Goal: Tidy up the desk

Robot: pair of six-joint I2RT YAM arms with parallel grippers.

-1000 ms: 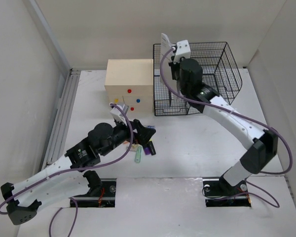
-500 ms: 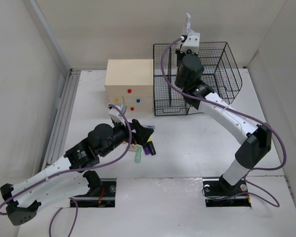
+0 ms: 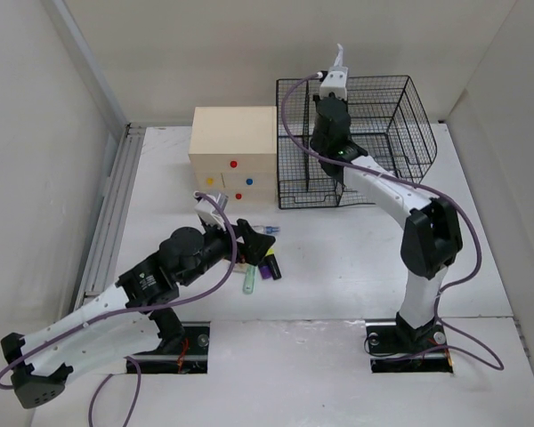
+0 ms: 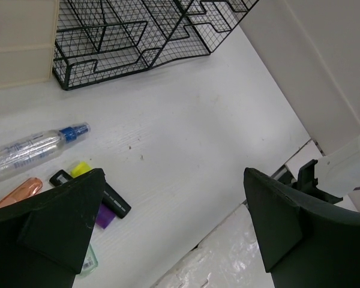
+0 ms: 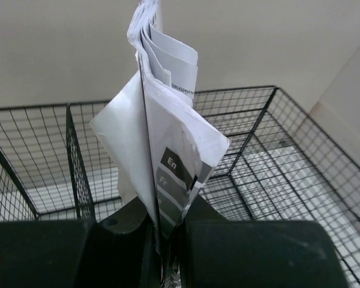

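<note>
Since the earlier frame, we saw the right arm's elbow fold in toward the middle, and the right gripper (image 3: 335, 76) shifted back and to the right above the rack's back rim. The left gripper (image 3: 254, 240) had barely shifted.

The desk (image 3: 338, 267) lay white and flat under both arms, walled on three sides, with a metal rail (image 3: 116, 205) along its left edge. Most of its surface ahead of and right of the left fingers was bare (image 4: 198, 120).

In the right wrist view, the right gripper (image 5: 162, 234) was pinched on a folded leaflet (image 5: 162, 138) that stood upright between its fingers. The wire rack (image 5: 258, 150) lay open beyond and below them.

The left gripper (image 4: 173, 180) hung above the desk with its fingers (image 4: 60, 210) spread wide and nothing between them. Just ahead of the left finger lay a spray bottle (image 4: 33, 147) and an orange tube (image 4: 15, 193). A black marker (image 4: 111, 203) touched a purple piece (image 4: 105, 217) at that fingertip, and a green item (image 4: 90, 258) showed beneath it.

Farther ahead stood the drawer box (image 3: 233, 133), beside the rack's left side (image 3: 289, 142).
</note>
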